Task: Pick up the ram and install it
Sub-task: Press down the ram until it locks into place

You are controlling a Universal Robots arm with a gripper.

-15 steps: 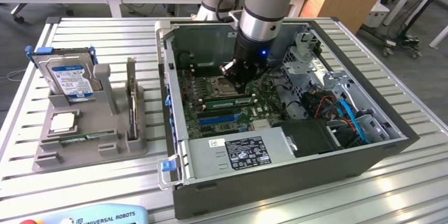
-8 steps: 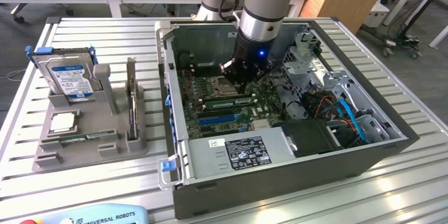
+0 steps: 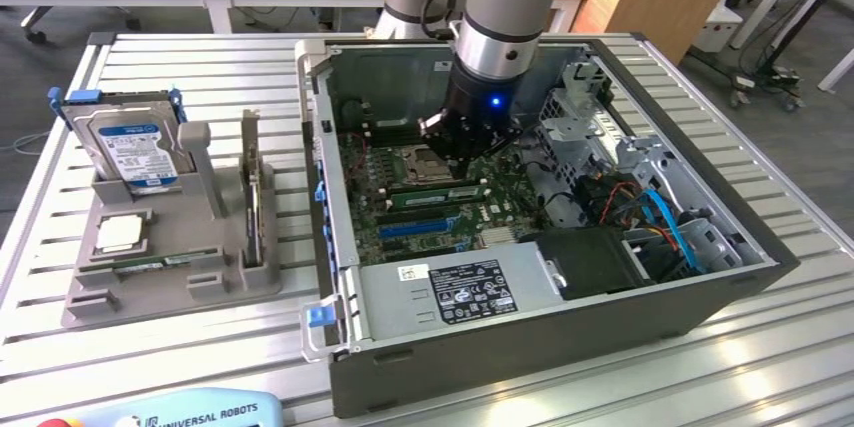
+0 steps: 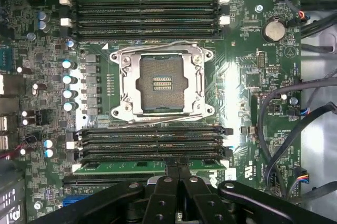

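The ram is a long green stick lying along the memory slot nearest the gripper, beside the empty processor socket. In the exterior view the ram shows as a green strip on the motherboard inside the open computer case. My gripper is shut, its two dark fingers pressed together, with the tips right at the ram's upper edge near its middle. The fingers meet along the stick's length, not across its thickness. In the exterior view the gripper reaches down into the case just above the stick.
Several empty memory slots lie on the far side of the socket. Cables and a drive cage crowd the case on the exterior view's right. A grey holder on the exterior view's left carries a hard drive and a square chip.
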